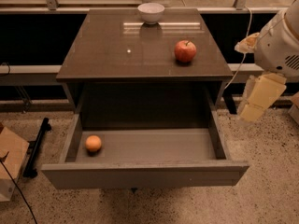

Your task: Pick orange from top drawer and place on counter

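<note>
The tool [252,107], its grip something I cannot tell, is hanging well apart from the orange [93,143] lying at the open drawer's [145,174] left end, so the reach is seemingly just starting, calling for a leftward descent.

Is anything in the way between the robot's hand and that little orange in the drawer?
Only the top drawer's low right wall. The gripper hangs outside it, to the right; the orange lies at the drawer's left end, open from above. The apple and bowl sit up on the counter, out of that path.
</note>
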You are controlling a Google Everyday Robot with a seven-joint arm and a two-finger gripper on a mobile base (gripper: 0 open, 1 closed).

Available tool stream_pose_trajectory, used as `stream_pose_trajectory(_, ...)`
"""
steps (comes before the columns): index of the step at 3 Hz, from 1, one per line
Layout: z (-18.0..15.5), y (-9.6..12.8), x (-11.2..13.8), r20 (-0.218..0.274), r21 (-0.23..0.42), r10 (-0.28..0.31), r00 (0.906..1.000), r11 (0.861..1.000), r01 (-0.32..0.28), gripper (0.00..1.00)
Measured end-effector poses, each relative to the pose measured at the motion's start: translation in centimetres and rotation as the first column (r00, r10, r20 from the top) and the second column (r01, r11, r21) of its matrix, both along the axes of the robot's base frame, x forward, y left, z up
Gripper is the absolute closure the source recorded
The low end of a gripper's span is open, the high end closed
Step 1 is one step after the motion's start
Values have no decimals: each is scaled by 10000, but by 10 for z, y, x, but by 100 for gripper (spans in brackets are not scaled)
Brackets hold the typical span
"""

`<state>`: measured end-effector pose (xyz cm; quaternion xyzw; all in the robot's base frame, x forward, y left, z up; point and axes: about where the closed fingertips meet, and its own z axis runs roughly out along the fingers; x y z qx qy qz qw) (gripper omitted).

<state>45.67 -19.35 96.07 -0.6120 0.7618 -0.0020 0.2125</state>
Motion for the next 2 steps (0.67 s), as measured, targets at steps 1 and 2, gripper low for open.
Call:
stream_pose_trajectory(1,-1,7,-1,118,135,51,9999,9999,-52,0)
stream_pose_trajectory(2,-7,36,9,433,731,528,9977,9958,-559,0)
